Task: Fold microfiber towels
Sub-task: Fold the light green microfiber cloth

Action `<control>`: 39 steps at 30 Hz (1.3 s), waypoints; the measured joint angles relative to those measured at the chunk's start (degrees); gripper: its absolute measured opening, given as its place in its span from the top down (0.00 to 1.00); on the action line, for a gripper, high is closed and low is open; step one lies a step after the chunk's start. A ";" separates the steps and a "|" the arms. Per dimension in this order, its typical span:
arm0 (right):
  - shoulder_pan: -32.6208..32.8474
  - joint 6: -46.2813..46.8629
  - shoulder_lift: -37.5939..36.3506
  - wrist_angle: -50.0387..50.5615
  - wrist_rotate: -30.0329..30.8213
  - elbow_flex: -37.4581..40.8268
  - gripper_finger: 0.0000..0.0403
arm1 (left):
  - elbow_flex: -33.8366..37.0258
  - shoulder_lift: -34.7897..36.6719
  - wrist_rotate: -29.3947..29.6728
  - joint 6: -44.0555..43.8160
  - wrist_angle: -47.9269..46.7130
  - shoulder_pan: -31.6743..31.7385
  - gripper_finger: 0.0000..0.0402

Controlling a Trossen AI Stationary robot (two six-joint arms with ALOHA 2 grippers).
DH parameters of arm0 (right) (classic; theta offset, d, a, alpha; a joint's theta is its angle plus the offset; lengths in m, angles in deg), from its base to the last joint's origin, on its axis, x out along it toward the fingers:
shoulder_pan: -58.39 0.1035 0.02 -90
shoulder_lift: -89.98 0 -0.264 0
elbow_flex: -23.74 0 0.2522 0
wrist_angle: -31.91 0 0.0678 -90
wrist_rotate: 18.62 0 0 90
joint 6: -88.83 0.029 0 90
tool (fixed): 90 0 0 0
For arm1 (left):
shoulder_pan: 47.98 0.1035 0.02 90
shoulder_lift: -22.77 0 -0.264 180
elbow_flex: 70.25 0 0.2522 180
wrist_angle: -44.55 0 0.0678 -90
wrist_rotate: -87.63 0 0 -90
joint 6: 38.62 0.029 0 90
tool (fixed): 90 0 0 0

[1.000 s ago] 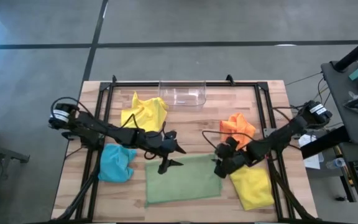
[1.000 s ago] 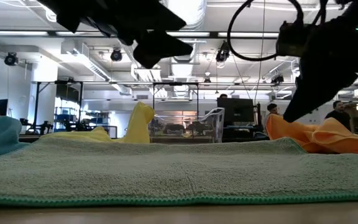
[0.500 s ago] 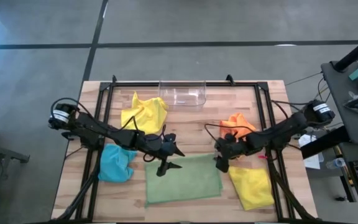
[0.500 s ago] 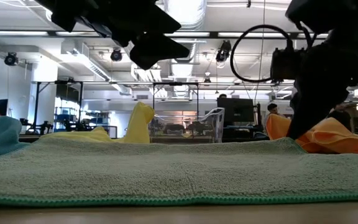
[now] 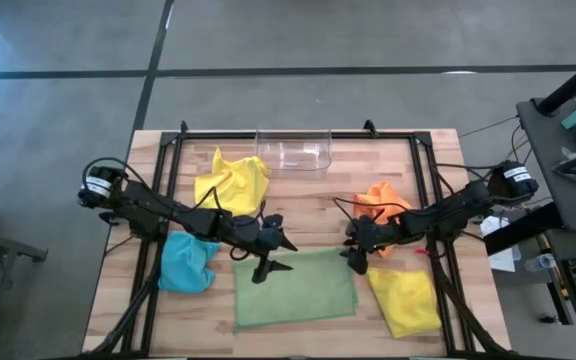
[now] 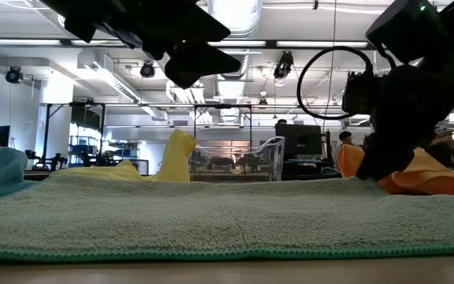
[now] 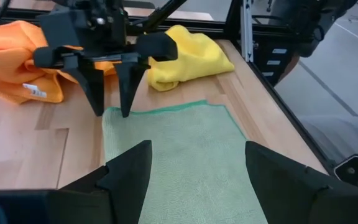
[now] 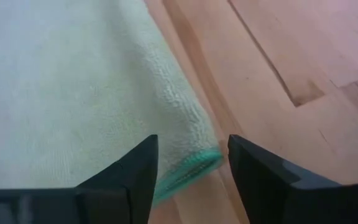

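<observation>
High view: a wooden worktop (image 5: 298, 200) carries five cloths and a clear bin (image 5: 293, 150) standing at its far edge. The largest item, a pale green towel (image 5: 294, 288), lies spread flat near the front edge, at the middle. A yellow towel (image 5: 231, 181) is bunched just in front of the bin, toward the left side; a second yellow towel (image 5: 407, 300) lies crumpled just to the right of the green one. An orange towel (image 5: 381, 203) sits in a heap behind that second yellow cloth, and a light blue towel (image 5: 187, 263) is bunched to the left of the green one.

Both dark arms reach inward over the far edge of the green towel. The left end effector (image 5: 270, 267) hovers above the middle of the towel's far edge with its fingers spread apart. The right end effector (image 5: 356, 262) is lowered at the far right corner; in the right wrist view its two fingers (image 8: 132, 177) stand apart, straddling the towel's turquoise-stitched corner (image 8: 188, 171) without closing on it. In the left wrist view, the right end effector's fingers point down at that same corner, with the orange and yellow cloths behind.
</observation>
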 joint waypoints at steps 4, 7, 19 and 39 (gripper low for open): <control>0.00 -1.63 0.88 -0.24 0.00 0.02 0.69 | 0.10 0.00 0.80 0.01 -0.06 0.02 0.40; 0.00 -2.42 1.51 0.15 0.00 0.04 0.81 | 0.16 0.00 0.80 0.02 -0.17 0.02 0.40; -0.11 -9.85 1.12 0.56 0.16 -9.08 0.98 | 0.69 -3.57 7.03 2.49 4.66 0.32 0.40; -0.09 -17.67 4.50 14.30 0.52 -26.89 0.98 | -3.41 -13.33 1.75 1.02 13.21 5.18 0.40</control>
